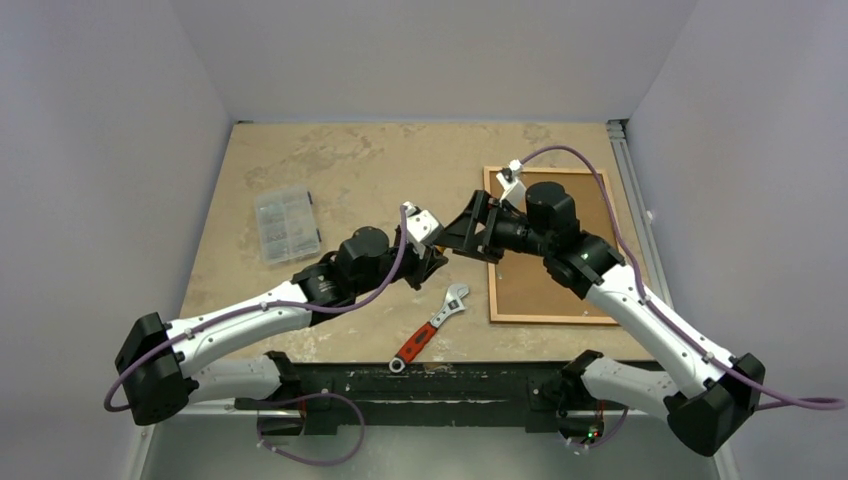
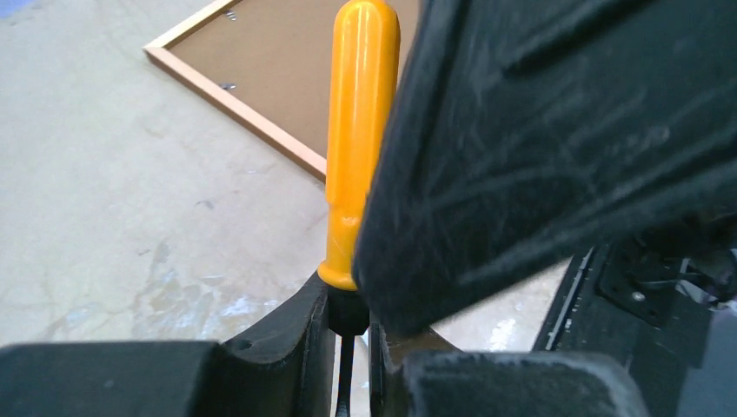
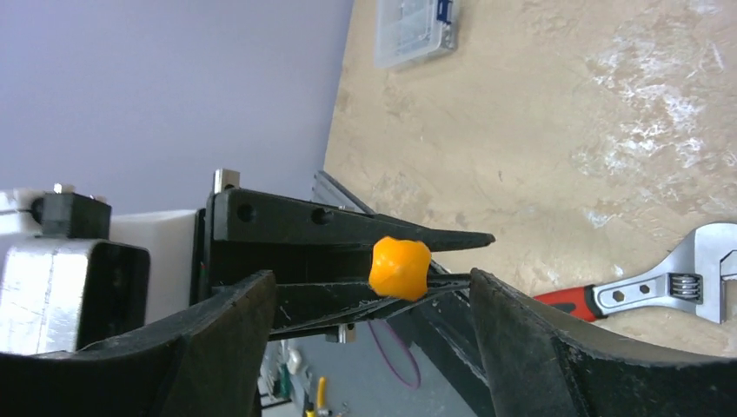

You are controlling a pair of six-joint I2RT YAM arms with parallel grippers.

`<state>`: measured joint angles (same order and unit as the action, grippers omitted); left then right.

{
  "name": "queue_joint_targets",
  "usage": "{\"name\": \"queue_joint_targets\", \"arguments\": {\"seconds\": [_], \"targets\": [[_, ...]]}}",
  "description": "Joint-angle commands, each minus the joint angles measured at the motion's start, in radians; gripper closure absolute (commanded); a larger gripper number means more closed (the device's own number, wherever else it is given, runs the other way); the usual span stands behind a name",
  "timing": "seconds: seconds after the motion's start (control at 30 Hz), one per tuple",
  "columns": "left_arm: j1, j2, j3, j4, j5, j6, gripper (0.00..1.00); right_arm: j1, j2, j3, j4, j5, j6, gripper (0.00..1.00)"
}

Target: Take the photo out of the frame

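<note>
Table (image 1: 340, 170): frame (image 1: 548, 319); screwdriver (image 2: 360, 130) in left pincer (image 2: 352, 320)

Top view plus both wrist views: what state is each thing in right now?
frame, lying face down on the table
backing board, seated in the frame
screwdriver, gripped below its orange handle
left gripper, shut on the screwdriver
right gripper, open around the handle's end
wrench, lying flat, untouched
parts box, closed
</note>
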<state>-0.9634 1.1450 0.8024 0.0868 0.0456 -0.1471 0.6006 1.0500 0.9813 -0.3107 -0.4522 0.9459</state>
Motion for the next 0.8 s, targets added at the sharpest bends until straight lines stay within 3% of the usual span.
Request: {"name": "queue_joint_targets", "arguments": {"seconds": [0.0, 0.17, 0.37, 0.47, 0.67, 0.77], "targets": [[0.002, -0.027, -0.014, 0.035, -0.076, 0.080, 1.00, 0.004, 0.011, 0.057, -0.038, 0.124, 0.067, 0.24], [0.002, -0.038, -0.024, 0.039, -0.052, 0.089, 1.00, 0.003, 0.064, 0.089, -0.062, 0.077, 0.007, 0.39], [0.002, -0.039, -0.026, 0.038, -0.007, 0.090, 1.00, -0.001, 0.094, 0.127, -0.091, 0.072, -0.024, 0.39], [0.002, -0.042, -0.026, 0.038, 0.002, 0.090, 1.00, -0.008, 0.122, 0.153, -0.105, 0.041, -0.052, 0.48], [0.002, -0.046, -0.025, 0.030, 0.019, 0.098, 1.00, -0.021, 0.155, 0.172, -0.104, -0.059, -0.133, 0.48], [0.002, -0.047, -0.026, 0.027, 0.028, 0.101, 1.00, -0.037, 0.171, 0.183, -0.115, -0.130, -0.174, 0.55]]}}
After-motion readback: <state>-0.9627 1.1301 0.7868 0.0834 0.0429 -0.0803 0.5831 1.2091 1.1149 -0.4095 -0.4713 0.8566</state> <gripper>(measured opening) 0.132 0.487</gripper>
